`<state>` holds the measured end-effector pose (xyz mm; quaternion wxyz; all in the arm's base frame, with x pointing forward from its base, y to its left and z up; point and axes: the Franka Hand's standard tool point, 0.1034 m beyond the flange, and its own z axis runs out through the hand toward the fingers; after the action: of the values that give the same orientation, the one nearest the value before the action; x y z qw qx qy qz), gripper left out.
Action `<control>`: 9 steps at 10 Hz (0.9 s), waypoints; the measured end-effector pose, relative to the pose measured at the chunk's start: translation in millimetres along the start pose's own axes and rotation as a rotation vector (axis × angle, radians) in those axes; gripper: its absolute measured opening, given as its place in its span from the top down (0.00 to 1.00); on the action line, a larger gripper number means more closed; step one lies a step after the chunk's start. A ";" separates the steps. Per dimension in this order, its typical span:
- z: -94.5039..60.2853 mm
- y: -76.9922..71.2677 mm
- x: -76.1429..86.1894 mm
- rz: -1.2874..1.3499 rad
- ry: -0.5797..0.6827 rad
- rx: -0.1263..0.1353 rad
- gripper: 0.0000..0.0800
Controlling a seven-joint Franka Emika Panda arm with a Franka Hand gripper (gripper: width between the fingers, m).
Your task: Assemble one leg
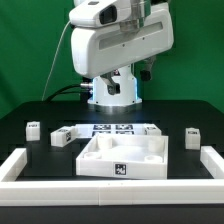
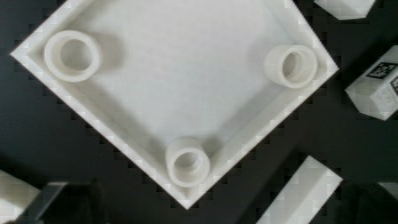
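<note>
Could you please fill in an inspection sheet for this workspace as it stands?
Surface: black table, edged by white bars.
Job's things: one leg at the exterior view's left, another leg at its right, both apart from the tray-like piece, whose visible round sockets are empty.
Clutter: marker board behind the tray-like piece; a further white part nearby.
Grippers: gripper raised over the table; open.
Cables: pale cable beside the arm.
Surroundings: green backdrop.
</note>
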<state>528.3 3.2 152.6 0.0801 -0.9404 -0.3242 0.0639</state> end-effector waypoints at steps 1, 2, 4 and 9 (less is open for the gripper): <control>0.0 0.0 -0.1 0.000 0.000 0.001 0.19; 0.0 0.0 -0.1 0.000 0.000 0.001 0.19; 0.3 0.0 -0.1 0.000 0.000 0.000 0.19; 34.3 -10.8 -25.3 -0.218 0.099 -0.149 0.19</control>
<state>496.1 -0.4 122.8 0.0325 -0.9050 -0.4239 -0.0157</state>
